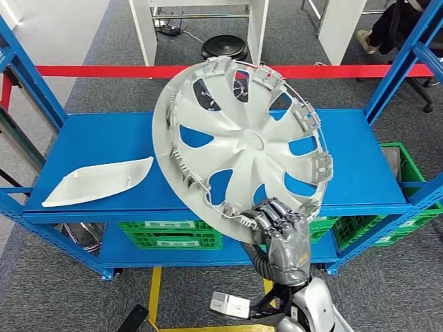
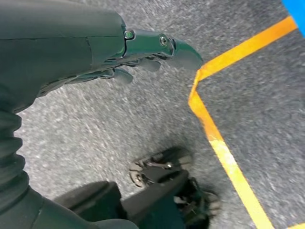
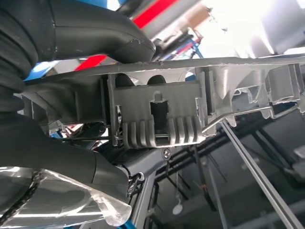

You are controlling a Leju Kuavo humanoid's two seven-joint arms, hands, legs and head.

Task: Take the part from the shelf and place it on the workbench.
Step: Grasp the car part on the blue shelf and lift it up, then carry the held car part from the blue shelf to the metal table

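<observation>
A large silver-grey wheel cover (image 1: 243,142) with curved spokes is held tilted up above the blue shelf (image 1: 104,138), its inner side towards me. My right hand (image 1: 282,235) grips its near rim from below. In the right wrist view the rim (image 3: 162,114) with its ribbed clip sits between the thumb and the darker fingers (image 3: 100,28). My left hand (image 2: 107,57) hangs over the grey floor, fingers stretched out straight with nothing in them.
A flat white trim panel (image 1: 99,181) lies on the shelf's left part. Green crates (image 1: 172,234) stand on the lower shelf. Blue uprights (image 1: 402,62) frame both ends. Red tape (image 1: 104,70) runs behind the shelf; yellow floor lines (image 2: 219,143) mark the carpet.
</observation>
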